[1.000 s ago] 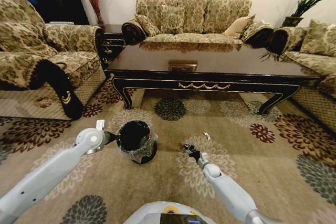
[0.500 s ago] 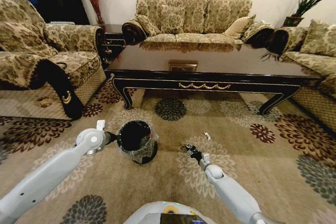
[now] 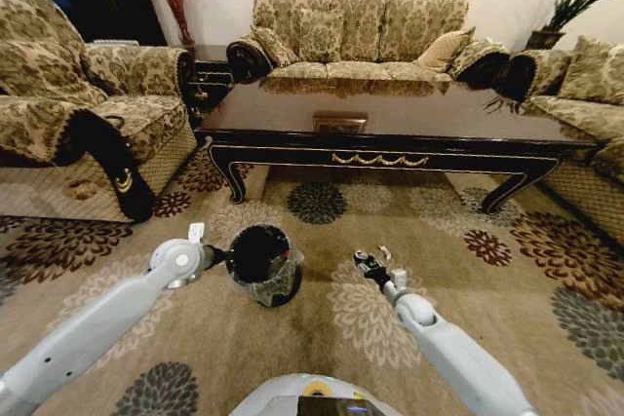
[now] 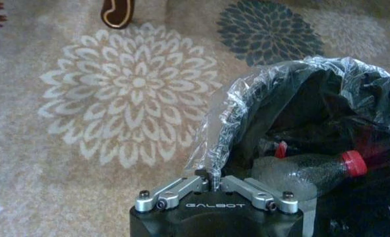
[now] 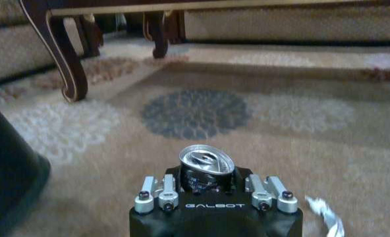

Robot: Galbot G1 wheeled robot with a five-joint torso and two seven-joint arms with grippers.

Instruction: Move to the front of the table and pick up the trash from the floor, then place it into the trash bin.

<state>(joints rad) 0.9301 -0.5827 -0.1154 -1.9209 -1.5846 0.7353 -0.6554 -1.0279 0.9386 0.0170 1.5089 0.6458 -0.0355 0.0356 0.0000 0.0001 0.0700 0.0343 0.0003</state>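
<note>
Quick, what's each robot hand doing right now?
Left tool: shut on the bin bag.
Right tool: shut on a small dark can.

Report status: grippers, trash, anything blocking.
Left gripper shut on bin liner. Right gripper holds a small can. White scrap on carpet. Nothing blocking.

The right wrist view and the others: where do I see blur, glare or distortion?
Right wrist view: the table legs and floor look soft, the held dark piece sharper. Left wrist view: the trash bin liner shows glare. Head view: wide-angle bending curves the table top, which mirrors the sofa.
</note>
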